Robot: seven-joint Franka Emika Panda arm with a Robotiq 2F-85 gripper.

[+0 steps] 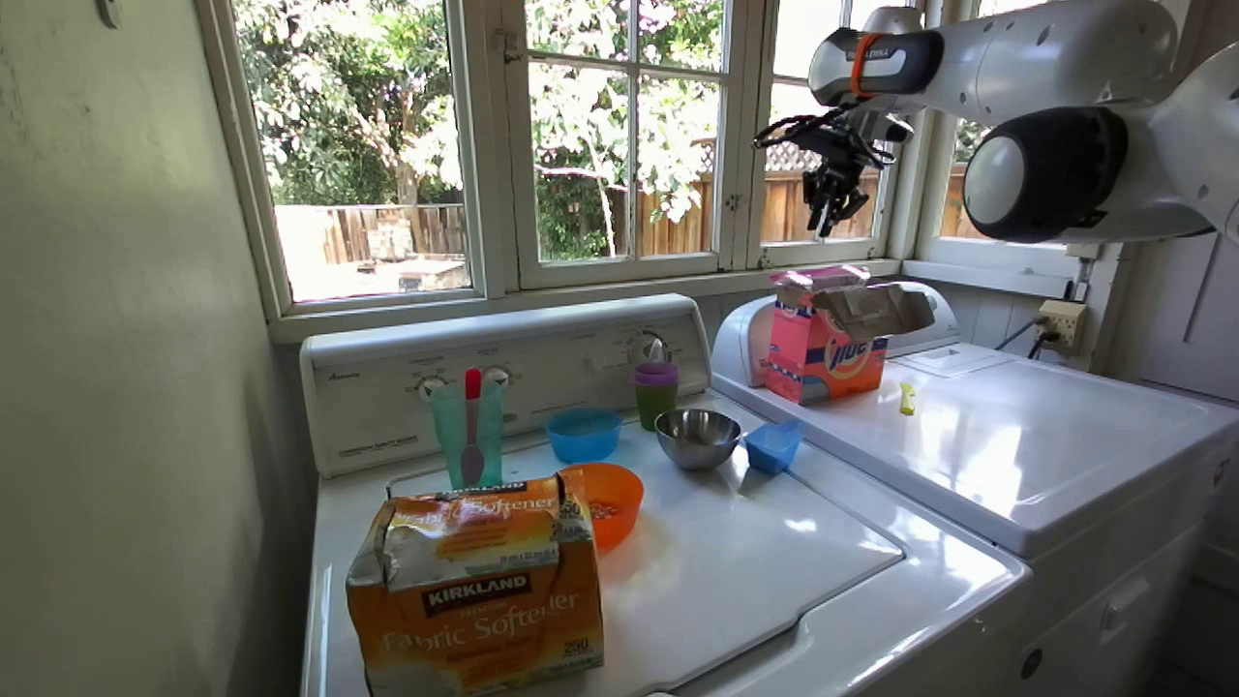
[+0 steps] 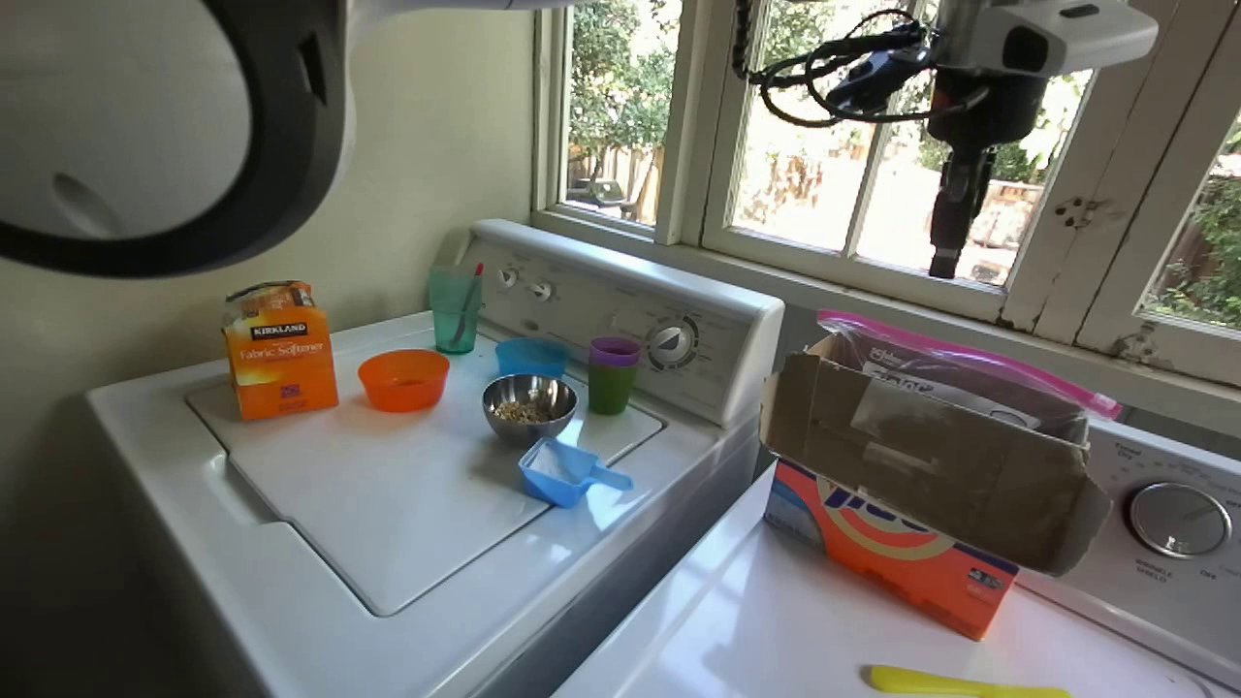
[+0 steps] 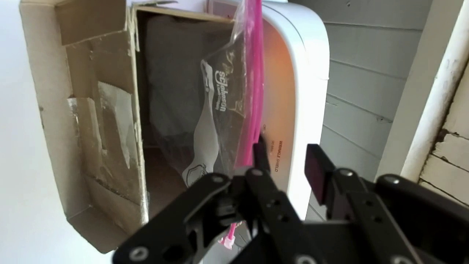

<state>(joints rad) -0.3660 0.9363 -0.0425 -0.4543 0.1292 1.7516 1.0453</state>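
Here are your jaws, parted, a gap showing between them, hanging above the pink-zipped bag (image 3: pixel 234 106). You've got that bag standing inside the open orange box (image 2: pixel 887 548), its zip up past the rim, and the box sits on the dryer (image 1: pixel 978 440). Near it lies a slim yellow piece (image 1: pixel 907 399). Across on the washer (image 1: pixel 726 561), there's your blue scoop (image 2: pixel 557 473), the steel bowl (image 1: pixel 693 457) just beside it, and the Kirkland carton (image 1: pixel 484 612) well apart.

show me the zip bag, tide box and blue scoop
Zip bag (image 3: pixel 221 91), in the wrist view: SC Johnson lettering
Tide box (image 1: pixel 845 357), in an exterior view: front logo
Blue scoop (image 2: pixel 555 491), in an exterior view: outer wall
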